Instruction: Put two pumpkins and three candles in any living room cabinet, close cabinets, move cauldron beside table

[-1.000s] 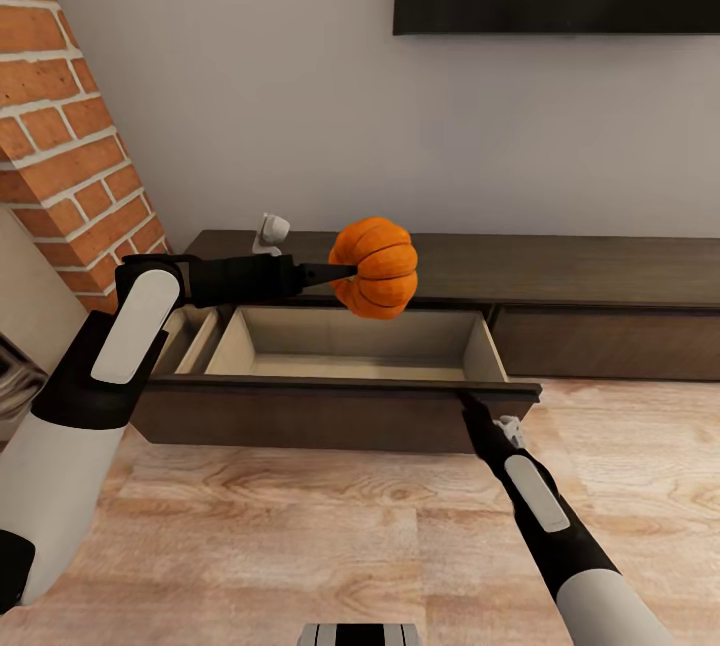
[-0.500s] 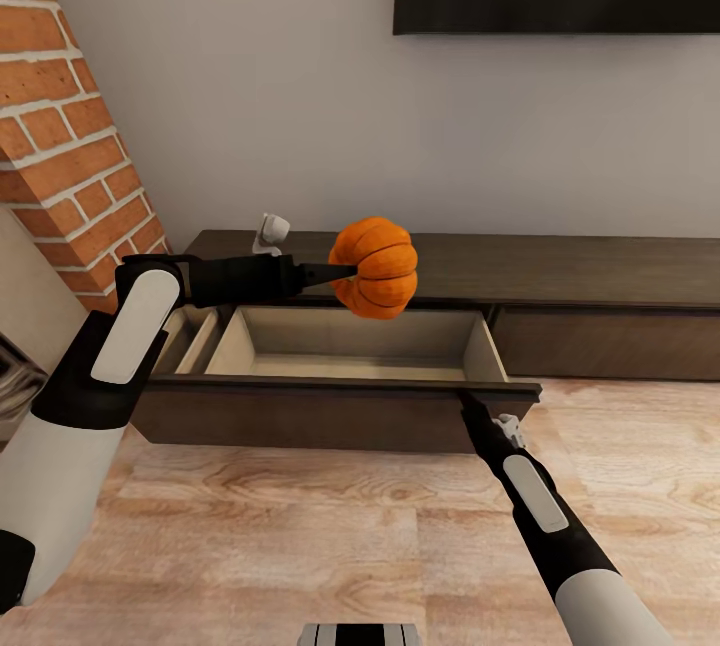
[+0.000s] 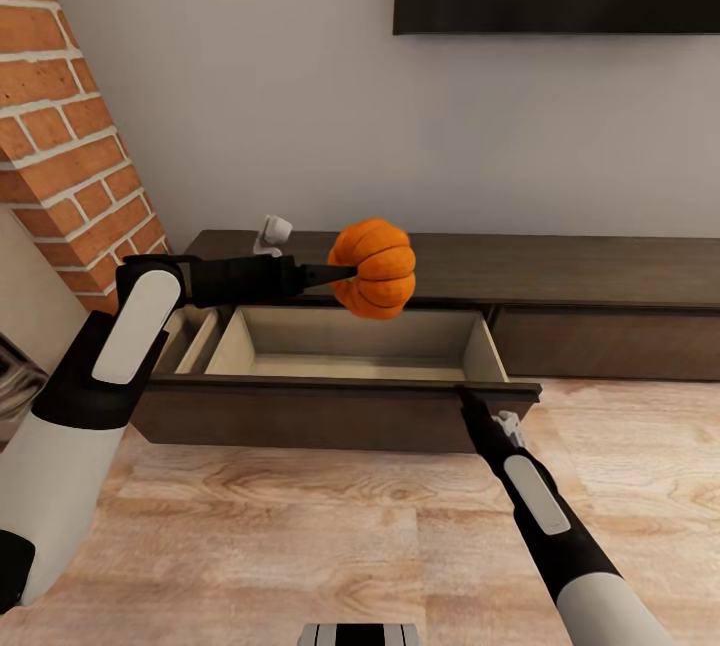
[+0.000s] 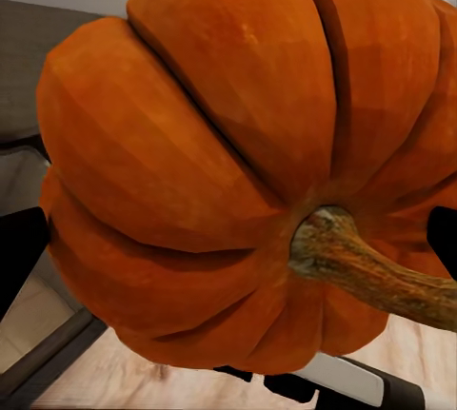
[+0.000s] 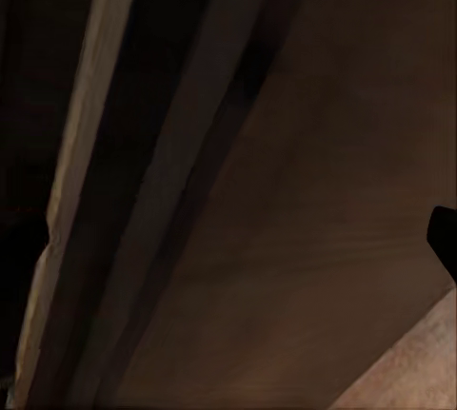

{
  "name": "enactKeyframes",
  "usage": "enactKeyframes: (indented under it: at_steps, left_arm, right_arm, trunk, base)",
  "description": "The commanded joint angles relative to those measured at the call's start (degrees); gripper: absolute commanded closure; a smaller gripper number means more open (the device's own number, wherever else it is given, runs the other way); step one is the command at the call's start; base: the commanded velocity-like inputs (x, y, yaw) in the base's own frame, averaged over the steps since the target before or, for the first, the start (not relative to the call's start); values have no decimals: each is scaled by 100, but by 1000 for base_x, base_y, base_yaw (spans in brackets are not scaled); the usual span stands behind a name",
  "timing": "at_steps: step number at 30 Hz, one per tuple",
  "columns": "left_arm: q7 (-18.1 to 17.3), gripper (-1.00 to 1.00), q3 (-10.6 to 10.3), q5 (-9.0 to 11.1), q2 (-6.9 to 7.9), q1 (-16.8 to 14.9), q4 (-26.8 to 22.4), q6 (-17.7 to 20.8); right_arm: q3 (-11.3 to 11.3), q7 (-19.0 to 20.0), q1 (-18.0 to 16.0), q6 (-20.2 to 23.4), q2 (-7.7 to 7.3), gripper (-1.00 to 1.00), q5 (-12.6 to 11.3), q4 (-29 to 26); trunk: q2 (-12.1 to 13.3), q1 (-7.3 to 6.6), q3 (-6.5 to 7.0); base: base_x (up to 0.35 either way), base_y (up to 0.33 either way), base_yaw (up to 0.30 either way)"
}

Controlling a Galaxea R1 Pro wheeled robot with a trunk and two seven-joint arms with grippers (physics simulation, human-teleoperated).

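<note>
You're pinching the pumpkin (image 3: 374, 267) with your left pincer (image 3: 335, 273) mid-frame, hovering over the open drawer (image 3: 340, 396)'s back edge; releasing there is risking it bouncing onto the cabinet (image 3: 560, 271) top. Can't tell the right pincer (image 3: 466, 396)'s state.

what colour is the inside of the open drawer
Light beige inside the drawer, against its dark brown front; the head view shows it best.

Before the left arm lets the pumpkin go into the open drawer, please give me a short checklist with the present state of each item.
1. Pumpkin held by left gripper: ok.
2. Drawer of the cabinet pulled open: ok.
3. Drawer inside free of objects: ok, as far as it shows.
4. Pumpkin over the drawer opening: cannot tell; it hangs near the back edge.
5. Right gripper at the drawer front: ok; its grip, cannot tell.
</note>
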Motion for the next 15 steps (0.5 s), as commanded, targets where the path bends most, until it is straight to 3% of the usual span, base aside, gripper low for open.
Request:
enactKeyframes:
  at_steps: [1,10,15]
  left_arm:
    - [-35,100,-18,-15,3,-5,0,11]
    - [5,100,-130,-26,1,-5,26,11]
    - [58,100,-134,-15,-4,-5,41,11]
  right_arm:
    - [15,-16,12,5,-6,-100,-40,-52]
    - [23,12,136,1,-3,-100,-33,-318]
    - [24,6,231,11,1,-100,89,-481]
  trunk:
    - [-2,-1,-5]
    - [-2,-1,-5]
    - [-2,-1,-5]
  base:
    - [0,0,0]
    - [0,0,0]
    - [0,0,0]
